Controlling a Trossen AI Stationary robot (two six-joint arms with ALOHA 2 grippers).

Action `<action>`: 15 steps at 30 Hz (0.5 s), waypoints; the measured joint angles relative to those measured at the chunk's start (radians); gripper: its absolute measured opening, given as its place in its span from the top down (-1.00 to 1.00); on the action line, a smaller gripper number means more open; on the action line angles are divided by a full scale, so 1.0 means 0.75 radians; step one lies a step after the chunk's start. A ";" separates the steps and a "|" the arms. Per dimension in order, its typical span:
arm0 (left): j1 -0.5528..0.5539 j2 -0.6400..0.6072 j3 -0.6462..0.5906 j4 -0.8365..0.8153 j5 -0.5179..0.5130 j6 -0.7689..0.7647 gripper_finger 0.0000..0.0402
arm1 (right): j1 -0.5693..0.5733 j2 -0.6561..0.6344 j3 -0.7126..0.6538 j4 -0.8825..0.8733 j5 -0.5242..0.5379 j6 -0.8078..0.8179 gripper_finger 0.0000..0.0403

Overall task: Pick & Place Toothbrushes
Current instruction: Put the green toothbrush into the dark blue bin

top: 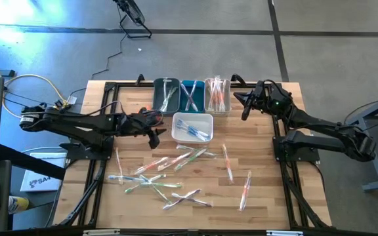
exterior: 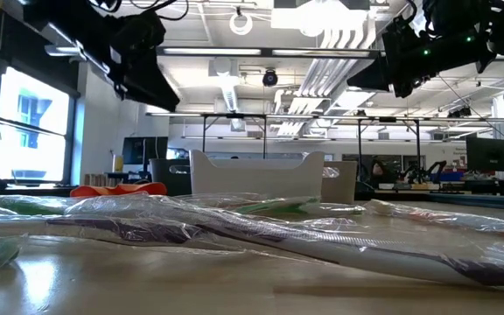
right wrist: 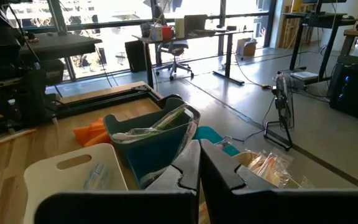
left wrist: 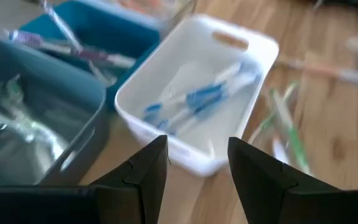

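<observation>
Several wrapped toothbrushes lie flat and scattered on the wooden table's near half; one fills the foreground of the low view. Blue-handled toothbrushes lie in a white bin. My left gripper hangs open above the table just left of that bin, nothing between its fingers. My right gripper is shut and empty, raised at the far right near a clear bin.
A dark grey bin, a teal bin and the clear bin stand in a row at the far edge, each holding toothbrushes. An orange cloth lies left of the grey bin. Black frame rails run along both table sides.
</observation>
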 joint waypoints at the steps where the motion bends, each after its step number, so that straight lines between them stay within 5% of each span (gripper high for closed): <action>1: -0.001 0.004 0.033 -0.069 -0.005 -0.001 0.17 | 0.000 0.000 0.000 -0.003 0.000 0.000 0.99; 15: 0.001 0.075 0.173 -0.368 -0.004 0.025 0.17 | 0.000 0.000 0.000 -0.033 0.006 -0.001 0.99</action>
